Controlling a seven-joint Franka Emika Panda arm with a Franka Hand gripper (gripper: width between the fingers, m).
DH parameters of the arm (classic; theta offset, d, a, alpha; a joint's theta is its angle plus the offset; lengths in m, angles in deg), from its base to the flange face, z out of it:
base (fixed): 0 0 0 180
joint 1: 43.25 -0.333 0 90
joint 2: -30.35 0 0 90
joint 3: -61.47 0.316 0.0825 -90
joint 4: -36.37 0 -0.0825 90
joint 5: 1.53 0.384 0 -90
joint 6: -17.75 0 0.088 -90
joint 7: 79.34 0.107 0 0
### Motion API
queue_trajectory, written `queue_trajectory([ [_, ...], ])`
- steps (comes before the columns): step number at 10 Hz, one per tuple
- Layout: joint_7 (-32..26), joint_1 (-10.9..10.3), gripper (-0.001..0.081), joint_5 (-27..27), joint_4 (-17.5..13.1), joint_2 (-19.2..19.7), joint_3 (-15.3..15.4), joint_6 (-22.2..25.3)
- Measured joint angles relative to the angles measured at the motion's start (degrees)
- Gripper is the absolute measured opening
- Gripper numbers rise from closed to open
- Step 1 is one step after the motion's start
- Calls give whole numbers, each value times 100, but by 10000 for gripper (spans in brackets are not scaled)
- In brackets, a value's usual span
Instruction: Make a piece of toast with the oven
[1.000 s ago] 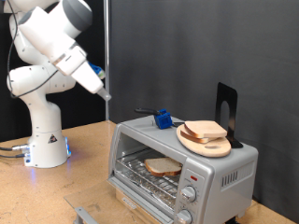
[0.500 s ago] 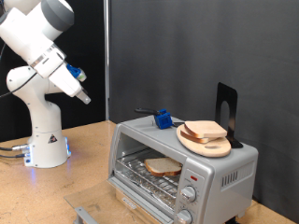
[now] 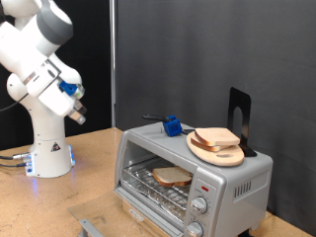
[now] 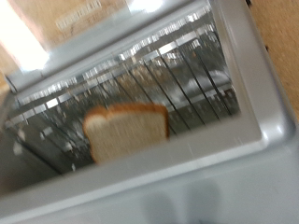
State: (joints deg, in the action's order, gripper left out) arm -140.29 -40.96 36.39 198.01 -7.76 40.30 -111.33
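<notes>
The silver oven (image 3: 229, 185) stands at the exterior view's lower right with its door folded down. A slice of toast (image 3: 173, 176) lies on the wire rack inside. The wrist view looks into the oven (image 4: 245, 93) and shows the same toast (image 4: 126, 132) on the rack. Two more slices of bread (image 3: 217, 137) lie on a round wooden plate (image 3: 226, 155) on top of the oven. My gripper (image 3: 77, 116) hangs in the air well off to the exterior view's left of the oven, with nothing seen in it. Its fingers do not show in the wrist view.
A small blue object (image 3: 173, 125) and a black stand (image 3: 239, 118) sit on the oven top. The oven's two knobs (image 3: 200, 204) face front. The open door's handle (image 3: 91, 226) juts out at the exterior view's bottom. The robot base (image 3: 46, 153) stands at the left on the wooden table.
The arm has swung away from the oven, moving left and down in the exterior view. The toast in the oven and the slices on the plate have not moved.
</notes>
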Motion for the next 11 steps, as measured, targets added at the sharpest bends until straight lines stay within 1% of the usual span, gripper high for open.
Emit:
queue_trajectory([
  [1, -148, 8, 795, 33, -19, 206, -123, -152],
  [2, -349, -17, 795, 256, -53, 386, -280, -321],
  [3, -680, -92, 795, 687, -83, 514, -450, -550],
  [4, -915, -248, 795, 991, -113, 611, -593, -699],
  [5, -867, -232, 795, 887, -119, 611, -577, -657],
  [6, -276, -158, 795, 854, -172, 624, -587, -249],
  [8, 1064, 65, 795, 839, -365, 644, -683, 530],
  [9, 1773, 223, 795, 706, -462, 683, -715, 818],
  [10, 2321, 334, 795, 599, -544, 770, -709, 1006],
  [11, 2080, 314, 795, 603, -530, 776, -708, 982],
])
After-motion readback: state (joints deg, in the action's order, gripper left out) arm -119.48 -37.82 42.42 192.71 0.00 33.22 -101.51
